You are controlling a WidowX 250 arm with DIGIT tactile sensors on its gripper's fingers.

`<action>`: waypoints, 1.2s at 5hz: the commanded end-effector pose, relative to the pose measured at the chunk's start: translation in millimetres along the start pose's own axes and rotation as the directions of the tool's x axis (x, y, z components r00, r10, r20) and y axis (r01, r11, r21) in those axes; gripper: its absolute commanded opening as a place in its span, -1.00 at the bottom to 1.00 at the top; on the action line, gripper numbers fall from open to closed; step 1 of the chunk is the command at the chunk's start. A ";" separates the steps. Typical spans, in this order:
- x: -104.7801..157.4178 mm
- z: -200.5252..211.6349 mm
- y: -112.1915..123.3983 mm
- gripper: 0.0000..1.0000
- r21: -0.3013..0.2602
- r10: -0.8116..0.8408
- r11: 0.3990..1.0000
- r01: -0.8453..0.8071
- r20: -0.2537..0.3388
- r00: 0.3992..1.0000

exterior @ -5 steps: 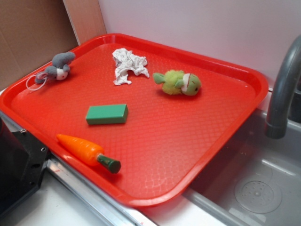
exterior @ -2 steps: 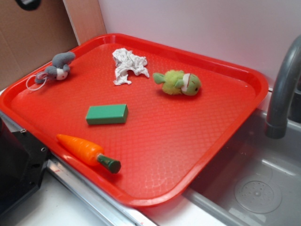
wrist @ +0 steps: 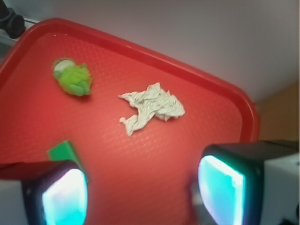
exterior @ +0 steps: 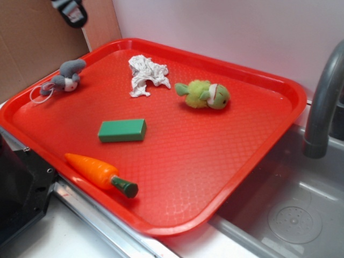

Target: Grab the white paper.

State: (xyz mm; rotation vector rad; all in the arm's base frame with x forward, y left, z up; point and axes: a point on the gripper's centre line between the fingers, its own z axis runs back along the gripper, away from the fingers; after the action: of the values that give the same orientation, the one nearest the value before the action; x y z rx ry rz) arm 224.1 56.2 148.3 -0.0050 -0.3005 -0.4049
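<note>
We see a red tray filling most of the exterior frame, resting beside a grey sink basin at the lower right, with a grey faucet curving down at the right edge. The white paper, a crumpled wad, lies on the tray in the upper middle of the frame, near the tray's far rim. Just to its right sits a green plush. At the upper left of the tray lies a grey-and-white plush mouse. A green block rests left of centre, and an orange toy carrot lies near the tray's lower left rim. The gripper shows only as a dark shape at the top left edge of the frame, above the tray and well apart from the paper.

In the wrist view, we see the paper lying flat at the centre of the frame, with the plush at the upper left and the green block at the lower left. The gripper has its two fingers spread wide at the bottom corners, released and holding nothing, with bare tray between them.
</note>
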 end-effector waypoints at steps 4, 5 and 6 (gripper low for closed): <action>47.8 -108.6 22.4 1.00 -0.006 -0.261 0.965 0.261 -0.021 0.965; 47.2 -123.6 26.9 1.00 -0.025 -0.279 0.960 0.278 -0.048 0.959; 46.6 -132.2 25.2 0.90 -0.067 -0.280 0.959 0.276 -0.060 0.958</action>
State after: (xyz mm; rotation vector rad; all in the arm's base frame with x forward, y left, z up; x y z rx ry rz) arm 301.7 54.5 23.1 -0.0344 -0.1815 -0.6822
